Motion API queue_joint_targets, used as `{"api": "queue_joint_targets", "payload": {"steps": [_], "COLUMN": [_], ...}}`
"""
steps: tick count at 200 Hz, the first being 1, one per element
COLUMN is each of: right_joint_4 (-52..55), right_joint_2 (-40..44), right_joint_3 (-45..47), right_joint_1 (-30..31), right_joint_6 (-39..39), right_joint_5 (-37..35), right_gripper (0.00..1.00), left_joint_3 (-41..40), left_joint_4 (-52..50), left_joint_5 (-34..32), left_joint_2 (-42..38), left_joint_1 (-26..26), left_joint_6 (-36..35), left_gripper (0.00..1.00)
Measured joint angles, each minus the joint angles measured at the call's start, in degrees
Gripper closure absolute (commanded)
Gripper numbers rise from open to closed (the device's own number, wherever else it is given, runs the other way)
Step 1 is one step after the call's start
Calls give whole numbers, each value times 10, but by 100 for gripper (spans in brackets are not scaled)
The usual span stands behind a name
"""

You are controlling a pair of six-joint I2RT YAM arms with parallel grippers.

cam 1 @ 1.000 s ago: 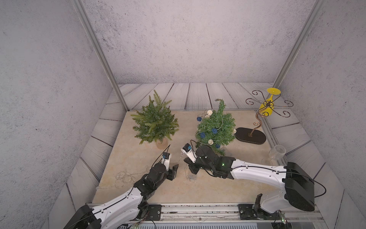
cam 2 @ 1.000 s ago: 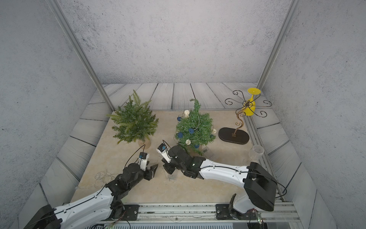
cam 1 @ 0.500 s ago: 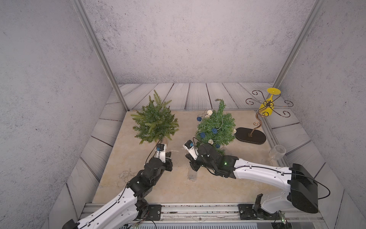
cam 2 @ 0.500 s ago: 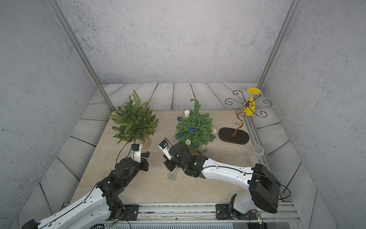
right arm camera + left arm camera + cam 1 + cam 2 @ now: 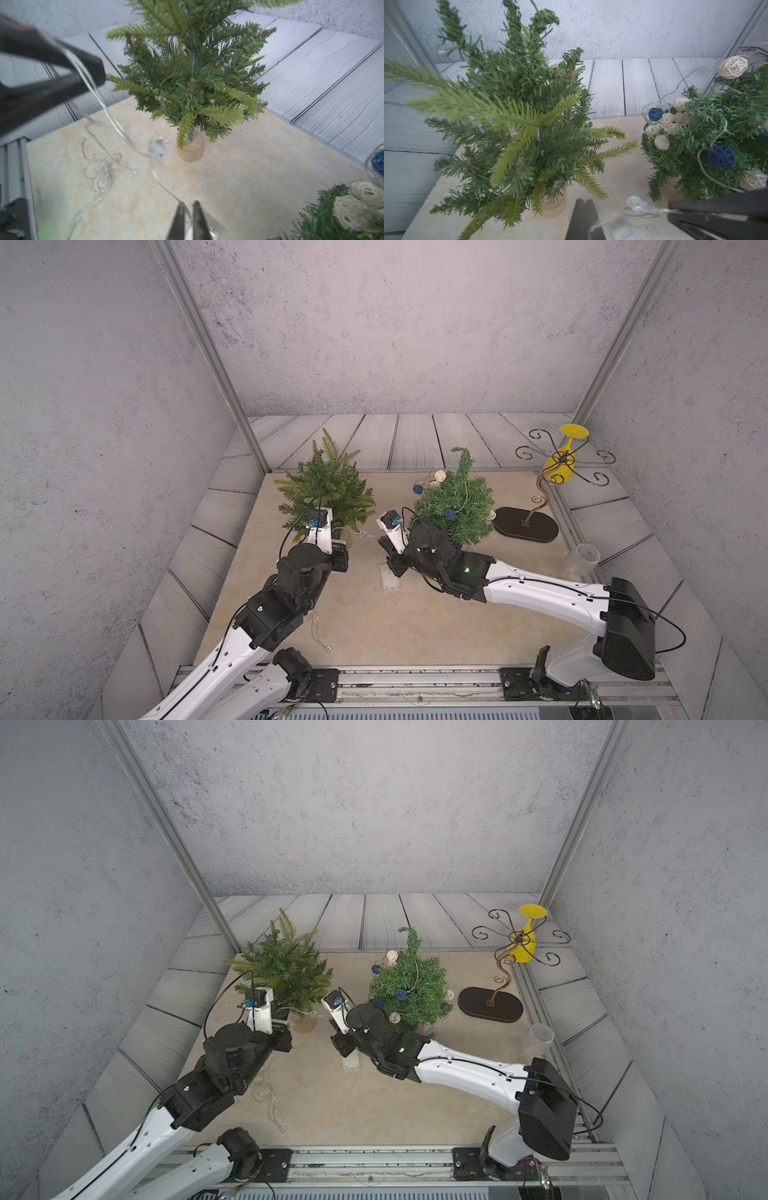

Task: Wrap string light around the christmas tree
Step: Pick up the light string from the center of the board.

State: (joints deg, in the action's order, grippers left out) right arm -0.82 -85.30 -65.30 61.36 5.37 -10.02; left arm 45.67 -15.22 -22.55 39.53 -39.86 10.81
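The string light (image 5: 159, 148) is a fine clear wire with small beads, and the stretch that matters hangs slack between the 2 arms. The left gripper (image 5: 583, 204) has its jaws pressed together on the wire, as the left wrist view shows. The right gripper (image 5: 188, 204) shows its jaws parted by a narrow gap with the wire running down into it; whether they bear on the wire I cannot tell. The rest of the strand lies in a loose heap on the counter (image 5: 249, 166), near the left arm and apart from the tree.

The christmas tree (image 5: 324, 489) to be dressed is, I judge, the bare one on the wooden base (image 5: 190, 149), since the decorated tree (image 5: 455, 506) just beside it carries woven balls and a cord of its own.

The coming move turns on this: the hanging span runs crosswise, from 1 pair of jaws to the other, in front of the upright trunk, on the robot's side of the base, with its lowest sag well above that base. The left jaws are nearer, close by the lowest branches in both top views; the right jaws sit in front of the gap between the 2 trees. So the wire has to be carried round behind the trunk, and the left arm looks better placed to lead while the right feeds slack
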Motion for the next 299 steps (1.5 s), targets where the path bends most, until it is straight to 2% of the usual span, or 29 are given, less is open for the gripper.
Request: {"api": "queue_joint_targets", "payload": {"steps": [33, 54, 116, 139, 183, 200, 233, 245, 264, 299], "right_joint_4": [31, 47, 63, 57, 65, 65, 57, 57, 55, 70], "right_joint_2": [7, 21, 5, -21, -83, -104, -109, -109, -109, -107], "right_joint_3": [0, -10, -146, -168, -190, -205, -211, -214, -216, -217], "right_joint_1": [0, 0, 0, -1, -10, -13, -16, -16, -16, -16], "right_joint_6": [-16, -30, -94, -110, -127, -130, -141, -148, -160, -176], "right_joint_5": [20, 43, 143, 150, 162, 166, 167, 167, 170, 171], "right_gripper": [32, 31, 43, 48, 53, 61, 64, 74, 100, 100], "left_joint_3": [40, 45, 70, 70, 70, 70, 70, 69, 66, 66], "left_joint_4": [-20, -29, -56, -59, -65, -69, -71, -73, -73, -73], "left_joint_5": [30, 53, 97, 109, 120, 121, 125, 125, 125, 127], "left_joint_2": [18, 21, 19, 14, 10, 8, 2, 2, 2, 3], "left_joint_1": [0, 0, 0, 1, 1, 1, 1, 1, 2, 2], "left_joint_6": [-29, -41, -56, -54, -54, -54, -54, -54, -55, -55], "left_gripper": [100, 100, 100, 100, 100, 100, 100, 100, 100, 100]}}
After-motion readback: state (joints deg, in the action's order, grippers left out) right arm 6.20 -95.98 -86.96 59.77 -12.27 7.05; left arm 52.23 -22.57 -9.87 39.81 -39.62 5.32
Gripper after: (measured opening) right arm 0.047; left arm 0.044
